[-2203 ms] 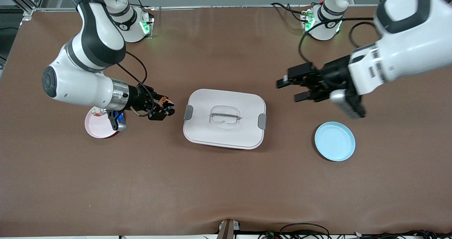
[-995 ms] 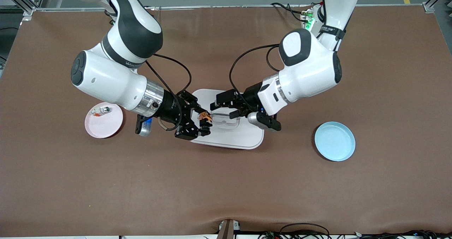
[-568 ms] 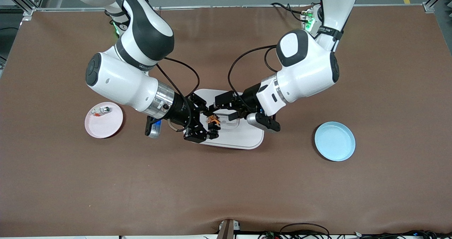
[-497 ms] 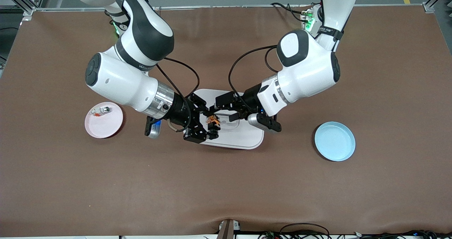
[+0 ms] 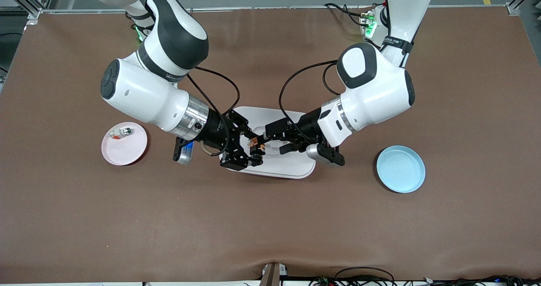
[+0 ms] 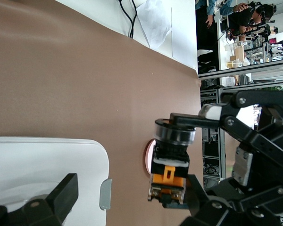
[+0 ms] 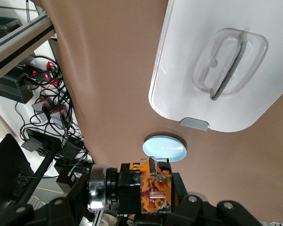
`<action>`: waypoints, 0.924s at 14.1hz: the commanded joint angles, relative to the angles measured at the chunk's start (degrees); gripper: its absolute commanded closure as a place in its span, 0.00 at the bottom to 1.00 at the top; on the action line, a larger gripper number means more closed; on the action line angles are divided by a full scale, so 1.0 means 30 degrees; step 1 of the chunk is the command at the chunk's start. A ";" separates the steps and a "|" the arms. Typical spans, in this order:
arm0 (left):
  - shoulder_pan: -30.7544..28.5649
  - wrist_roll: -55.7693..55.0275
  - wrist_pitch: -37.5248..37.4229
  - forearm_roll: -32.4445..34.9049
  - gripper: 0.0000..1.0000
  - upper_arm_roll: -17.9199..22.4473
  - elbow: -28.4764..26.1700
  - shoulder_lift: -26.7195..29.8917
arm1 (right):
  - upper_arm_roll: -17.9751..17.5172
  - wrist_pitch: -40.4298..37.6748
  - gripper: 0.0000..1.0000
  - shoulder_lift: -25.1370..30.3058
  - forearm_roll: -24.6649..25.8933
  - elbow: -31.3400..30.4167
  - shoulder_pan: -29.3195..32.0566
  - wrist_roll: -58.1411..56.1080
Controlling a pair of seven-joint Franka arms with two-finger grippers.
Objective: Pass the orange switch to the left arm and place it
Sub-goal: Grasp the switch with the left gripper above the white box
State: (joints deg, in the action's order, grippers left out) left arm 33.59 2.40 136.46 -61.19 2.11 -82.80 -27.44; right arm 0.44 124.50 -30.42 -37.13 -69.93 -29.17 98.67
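Since the earlier front frames, your left arm has drawn its wrist toward the lower left of the frame, so the left tool now sits closer to the switch, while the right tool has moved in toward the box and risen. Both hang over the large white rounded-rectangular lidded box with grey side clasps at mid-frame.

The tiny black-bodied push-button switch with orange markings is up in the air over that box, pinched in the right tool; the left tool stands wide and holds nothing. I judge you are at the hand-over itself, with the receiving grip not yet made.

Next, you need to bring the open left fingers around the free end of the switch, close them, and only then release the right tool, all without dipping onto the lid.

The left wrist view shows what the front view cannot: the switch's silver collar and black body side-on, clear of the box. The right wrist view shows the orange terminal end, the recessed handle and the round light-blue plate. The front view shows the round pink plate carrying a small silver-and-white part, at the left of the counter.
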 commanded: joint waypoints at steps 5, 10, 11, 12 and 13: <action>0.0142 0.0432 0.0888 -0.0580 0.00 0.0029 0.1084 -0.0754 | 0.0206 -0.0132 1.00 -0.1167 -0.0310 0.1276 -0.0617 0.0332; 0.0201 0.0520 0.0918 -0.0551 0.00 0.0029 0.1232 -0.0930 | 0.0177 -0.0366 1.00 -0.1549 -0.0339 0.1834 -0.0619 0.0536; 0.0201 0.0781 0.0918 -0.0551 0.00 0.0029 0.1261 -0.1018 | 0.0177 -0.0570 1.00 -0.1608 -0.0339 0.2067 -0.0619 0.0537; 0.0143 0.1364 0.0947 -0.0580 0.00 0.0000 0.1261 -0.1077 | 0.0177 -0.0891 1.00 -0.1811 -0.0339 0.2330 -0.0619 0.0566; 0.0142 0.1601 0.1093 -0.0580 0.00 0.0029 0.1261 -0.1164 | 0.0177 -0.1097 1.00 -0.1842 -0.0339 0.2594 -0.0619 0.0682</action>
State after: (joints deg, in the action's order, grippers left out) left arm 33.83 4.41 138.53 -61.23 2.06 -80.68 -29.45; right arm 0.43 123.10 -33.89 -37.13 -66.40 -30.65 99.27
